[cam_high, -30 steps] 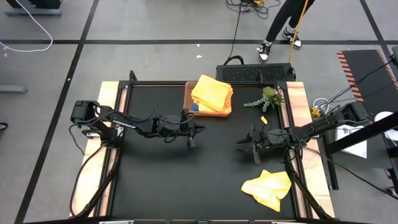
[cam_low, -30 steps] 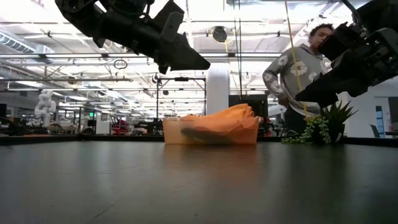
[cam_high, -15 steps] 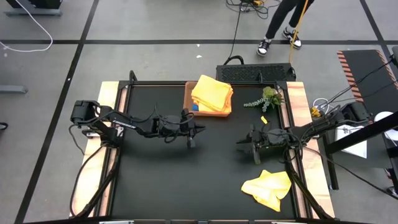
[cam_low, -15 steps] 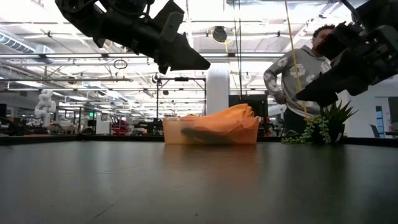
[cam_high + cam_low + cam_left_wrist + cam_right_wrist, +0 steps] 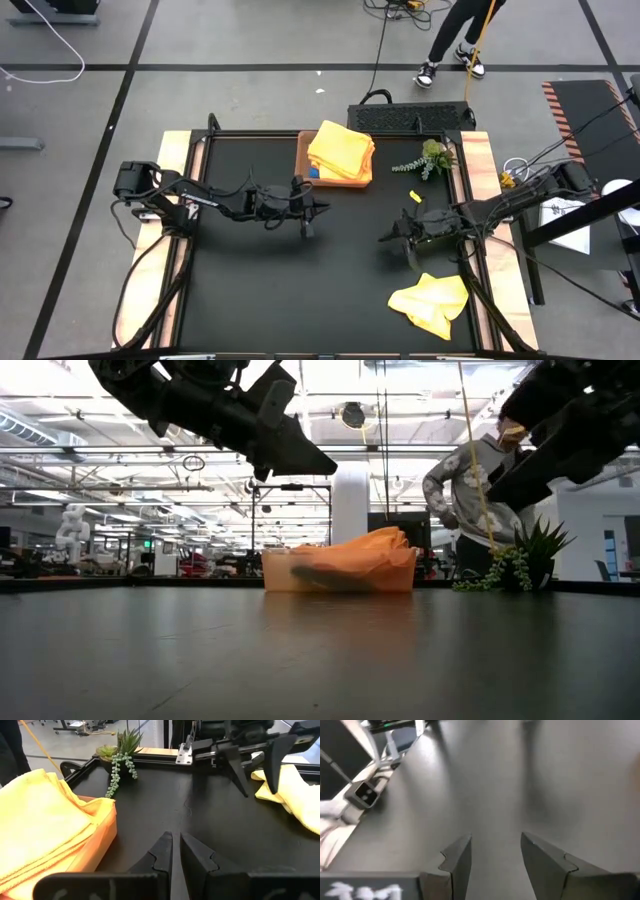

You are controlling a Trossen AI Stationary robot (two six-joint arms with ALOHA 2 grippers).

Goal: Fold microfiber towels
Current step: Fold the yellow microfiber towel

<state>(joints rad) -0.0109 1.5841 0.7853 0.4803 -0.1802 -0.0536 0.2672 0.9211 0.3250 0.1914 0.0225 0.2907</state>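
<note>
Table (image 5: 260,290) lies black and bare nearest me, and on its near right corner a crumpled yellow towel (image 5: 431,303) sits loose, close to the right edge. Just beyond that towel my right jaws (image 5: 397,238) hang above the table, spread apart with nothing between them; in the right wrist view only bare surface shows past my right fingers (image 5: 457,857). Level with them, on the left half of the table, my left jaws (image 5: 315,212) hover too, pressed almost together and gripping nothing, the two dark tips nearly touching in the left wrist view (image 5: 174,851). Both sets point inward toward each other, well apart, with open table between.

Farther back, at the far edge near the middle, the brown tray (image 5: 303,160) holds a stack of folded yellow towels (image 5: 341,150); a bit of blue (image 5: 314,172) shows under the stack at its near left corner. To the right of the tray, near the far right corner, lies the small green plant sprig (image 5: 428,157), and a small yellow piece sits on my right gripper. Beyond the table a person (image 5: 472,490) in a grey top stands on the floor.
</note>
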